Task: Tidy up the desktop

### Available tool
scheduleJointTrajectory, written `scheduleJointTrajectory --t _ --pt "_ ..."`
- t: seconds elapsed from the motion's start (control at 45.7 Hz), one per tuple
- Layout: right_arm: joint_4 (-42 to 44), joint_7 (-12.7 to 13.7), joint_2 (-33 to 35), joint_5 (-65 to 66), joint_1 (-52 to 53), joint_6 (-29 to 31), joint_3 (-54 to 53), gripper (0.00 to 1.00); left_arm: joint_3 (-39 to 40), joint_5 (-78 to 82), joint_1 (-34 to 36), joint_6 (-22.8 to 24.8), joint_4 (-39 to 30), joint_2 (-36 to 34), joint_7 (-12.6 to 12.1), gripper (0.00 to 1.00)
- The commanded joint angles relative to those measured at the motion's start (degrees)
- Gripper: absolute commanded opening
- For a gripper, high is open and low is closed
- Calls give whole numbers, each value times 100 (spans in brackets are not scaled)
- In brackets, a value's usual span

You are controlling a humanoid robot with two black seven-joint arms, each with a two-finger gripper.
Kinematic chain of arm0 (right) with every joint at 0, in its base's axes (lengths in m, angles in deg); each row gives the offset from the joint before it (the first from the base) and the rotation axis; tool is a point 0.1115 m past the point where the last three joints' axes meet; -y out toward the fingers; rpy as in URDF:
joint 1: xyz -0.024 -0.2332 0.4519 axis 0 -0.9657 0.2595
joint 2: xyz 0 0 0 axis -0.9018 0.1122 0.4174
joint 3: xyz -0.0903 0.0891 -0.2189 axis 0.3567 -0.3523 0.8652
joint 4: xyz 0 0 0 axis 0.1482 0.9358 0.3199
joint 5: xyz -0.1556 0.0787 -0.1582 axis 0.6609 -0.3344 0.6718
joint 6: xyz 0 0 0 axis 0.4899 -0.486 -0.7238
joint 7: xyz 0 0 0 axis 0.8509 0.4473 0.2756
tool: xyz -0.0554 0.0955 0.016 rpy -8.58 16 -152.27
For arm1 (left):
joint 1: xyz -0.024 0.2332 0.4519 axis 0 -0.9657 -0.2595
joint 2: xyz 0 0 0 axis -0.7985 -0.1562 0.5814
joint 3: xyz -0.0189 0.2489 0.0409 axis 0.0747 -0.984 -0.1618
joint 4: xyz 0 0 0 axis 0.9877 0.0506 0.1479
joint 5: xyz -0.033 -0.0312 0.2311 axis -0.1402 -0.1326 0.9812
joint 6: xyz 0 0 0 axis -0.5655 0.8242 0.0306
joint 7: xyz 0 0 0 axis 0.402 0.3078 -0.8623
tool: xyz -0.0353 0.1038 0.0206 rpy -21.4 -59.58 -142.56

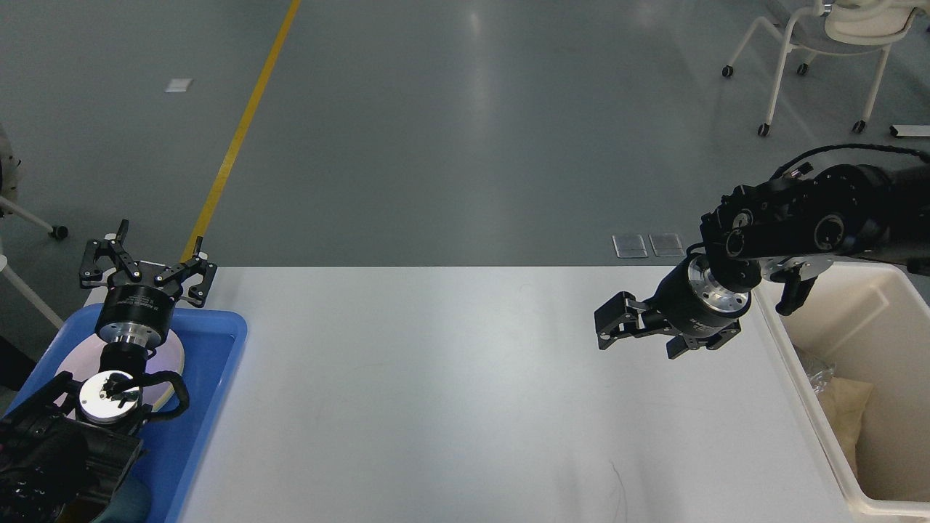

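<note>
The desktop [450, 392] is a large glossy white tabletop with rounded corners, and I see no loose item on it. My left gripper [154, 245] is open and empty, pointing level over the far end of the blue tray [214, 349] at the left. My right gripper [643, 335] is open and empty. It hangs well above the right part of the desktop, just left of the cream-white bin [770, 305], with its fingers pointing left and down.
A white plate [173, 357] lies in the blue tray under my left arm. The bin holds crumpled wrappers [843, 410]. A wheeled chair [821, 43] stands on the grey floor at the far right, and a yellow floor line [240, 131] runs past the left.
</note>
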Motion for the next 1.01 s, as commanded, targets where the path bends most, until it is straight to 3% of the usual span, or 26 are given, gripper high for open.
scheduleJointTrajectory --t 0.0,0.219,0.394,0.569,0.745,0.92,0.986 --pt "-59 6 -3 6 30 -34 -10 100 0 0 0 0 0 0 0 97" --pt "37 15 119 -20 -189 -560 -212 100 0 0 0 0 0 0 0 97" --pt "643 15 480 -116 -1278 -1316 -1169 100 0 0 0 0 0 0 0 97" --pt "1504 -2 630 -380 -2754 -1835 -2865 100 0 0 0 0 0 0 0 97" --pt "2392 -11 577 -407 -4108 -1941 -4789 100 0 0 0 0 0 0 0 97" --pt "3464 -38 112 -433 -5067 -1933 -6794 100 0 0 0 0 0 0 0 97" --pt "3825 -195 -134 -591 -5322 -1924 -7575 100 0 0 0 0 0 0 0 97"
